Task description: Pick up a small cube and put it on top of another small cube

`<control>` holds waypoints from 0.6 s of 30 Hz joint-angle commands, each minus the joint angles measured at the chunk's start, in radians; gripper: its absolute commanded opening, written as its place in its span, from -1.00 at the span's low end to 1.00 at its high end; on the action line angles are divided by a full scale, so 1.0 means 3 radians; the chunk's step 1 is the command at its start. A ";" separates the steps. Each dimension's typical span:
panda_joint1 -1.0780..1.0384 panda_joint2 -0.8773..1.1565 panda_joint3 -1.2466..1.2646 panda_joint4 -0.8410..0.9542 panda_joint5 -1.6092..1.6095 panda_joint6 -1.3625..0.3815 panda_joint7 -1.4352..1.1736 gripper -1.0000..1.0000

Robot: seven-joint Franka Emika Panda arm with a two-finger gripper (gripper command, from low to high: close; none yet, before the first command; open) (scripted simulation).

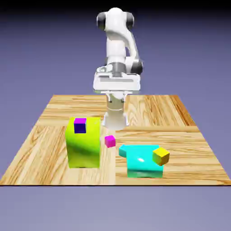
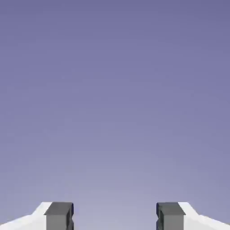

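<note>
tool [image 2: 115, 218]: jaws wide apart, nothing between them, only backdrop ahead
pink cube [image 1: 109, 141]: on the worktop [image 1: 189, 149], well below the tool, untouched
yellow cube [image 1: 161, 156]: well apart from tool, touching cyan block [image 1: 140, 162]

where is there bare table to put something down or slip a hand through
Bare wood: the strip of table behind the blocks either side of the robot's base, and both outer sides. Crowded: the front middle, where the pink cube sits in the narrow gap between the lime block and the cyan block.
</note>
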 commanded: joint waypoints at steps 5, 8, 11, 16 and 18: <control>0.0444 0.0183 -0.0053 0.0151 0.0725 -0.0013 -0.0287 0.00; 0.0711 0.0293 -0.0086 0.0242 0.1160 -0.0021 -0.0459 0.00; 0.0978 0.0402 -0.0118 0.0333 0.1595 -0.0030 -0.0631 0.00; 0.1422 0.0585 -0.0171 0.0484 0.2320 -0.0043 -0.0918 0.00; 0.1600 0.0659 -0.0192 0.0545 0.2610 -0.0048 -0.1032 0.00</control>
